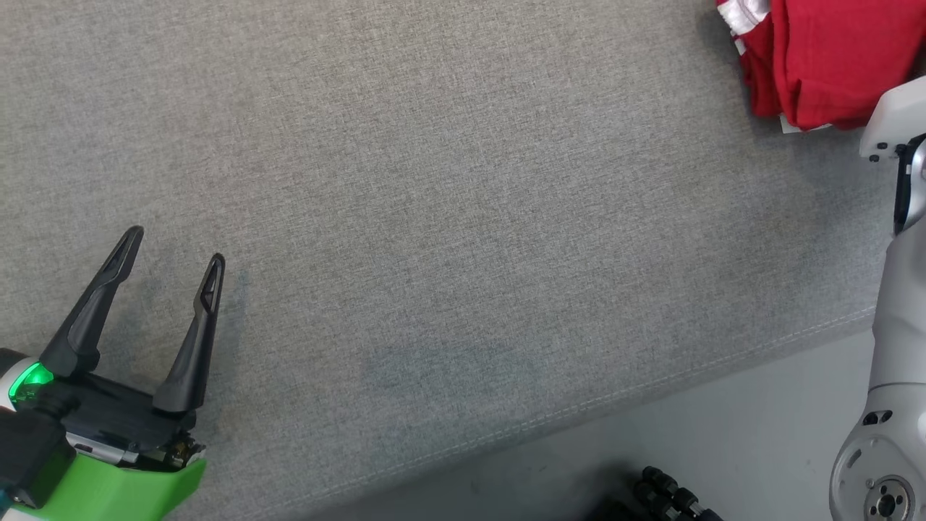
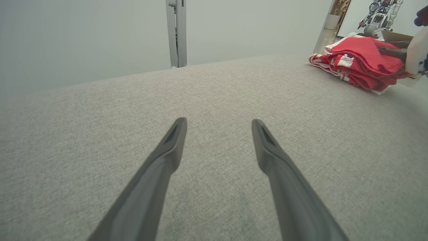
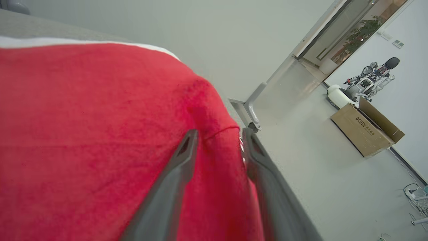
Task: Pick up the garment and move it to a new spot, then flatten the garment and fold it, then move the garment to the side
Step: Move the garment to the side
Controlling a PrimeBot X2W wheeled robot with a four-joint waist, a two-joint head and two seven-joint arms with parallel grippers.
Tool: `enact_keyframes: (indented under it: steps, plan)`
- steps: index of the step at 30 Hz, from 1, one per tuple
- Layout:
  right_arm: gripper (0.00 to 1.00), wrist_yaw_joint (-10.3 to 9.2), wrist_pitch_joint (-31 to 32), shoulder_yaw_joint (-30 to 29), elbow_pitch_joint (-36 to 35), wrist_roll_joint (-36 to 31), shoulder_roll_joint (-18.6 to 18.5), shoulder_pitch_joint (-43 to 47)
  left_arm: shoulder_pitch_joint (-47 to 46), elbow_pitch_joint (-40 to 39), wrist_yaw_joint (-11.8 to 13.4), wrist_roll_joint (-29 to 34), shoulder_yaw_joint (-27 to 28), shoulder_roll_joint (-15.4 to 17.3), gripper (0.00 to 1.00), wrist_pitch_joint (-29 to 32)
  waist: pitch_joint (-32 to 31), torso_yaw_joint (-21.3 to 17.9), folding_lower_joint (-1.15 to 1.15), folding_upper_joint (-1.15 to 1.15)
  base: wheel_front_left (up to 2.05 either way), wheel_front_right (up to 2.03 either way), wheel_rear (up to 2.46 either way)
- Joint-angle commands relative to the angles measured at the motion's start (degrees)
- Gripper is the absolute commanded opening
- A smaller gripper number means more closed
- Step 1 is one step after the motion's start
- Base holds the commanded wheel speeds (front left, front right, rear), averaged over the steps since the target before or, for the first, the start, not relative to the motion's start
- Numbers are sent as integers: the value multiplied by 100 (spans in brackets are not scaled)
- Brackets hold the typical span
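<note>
Fabric of bright red, edged and striped in white, makes up the garment [image 1: 825, 58], which lies folded in a thick, slightly rumpled stack at the far right corner of the grey cloth-covered counter [image 1: 434, 181]. In the left wrist view the garment [image 2: 361, 62] shows several layers, with white-banded mesh under a plain red top. The head view cuts it off at the top edge, and the pale right arm [image 1: 897, 304] covers its near right corner. What kind of garment it is cannot be told.

The right hand [image 3: 220, 134] is at the garment's [image 3: 100, 134] edge, its fingers partly apart with a red fold between them. Whether they press the cloth is unclear.

The left hand [image 1: 176, 246] hangs over bare counter at the near left, well apart from the garment, fingers spread wide [image 2: 219, 121].
</note>
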Motion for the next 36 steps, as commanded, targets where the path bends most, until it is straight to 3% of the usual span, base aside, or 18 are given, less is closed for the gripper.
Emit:
enact_keyframes:
  steps: [1,6,12,15,21,22,29,36]
  plan:
    - [100,-10,-94,-108,-21,-158,-8,-89,-109,15,-15,-29,-6,12,100,-19,-20,28,0,0,0,0,0]
    - [100,-10,-234,-374,-261,-588,81,-132,-107,133,14,-39,-31,-74,100,-15,-206,71,0,0,0,0,0]
    - [100,-10,-381,15,-169,-500,195,-240,-61,351,154,-79,-67,-300,100,-14,-616,118,0,0,0,0,0]
    - [100,-10,-404,569,52,73,221,-137,-43,499,228,-212,-81,-483,100,-7,-890,182,0,0,0,0,0]
    - [100,-10,-409,2314,-171,1708,211,520,42,963,504,-585,29,-878,100,25,-1492,325,0,0,0,0,0]
    - [100,-10,-409,2314,-171,1708,211,520,42,963,504,-585,29,-878,100,25,-1492,325,0,0,0,0,0]
    - [100,-10,-410,3783,-821,2804,215,1627,163,1532,803,-905,220,-1223,100,38,-2209,521,0,0,0,0,0]
    - [100,-10,-411,4285,-1431,3325,213,2737,341,1850,894,-670,180,-1429,100,-13,-2838,747,0,0,0,0,0]
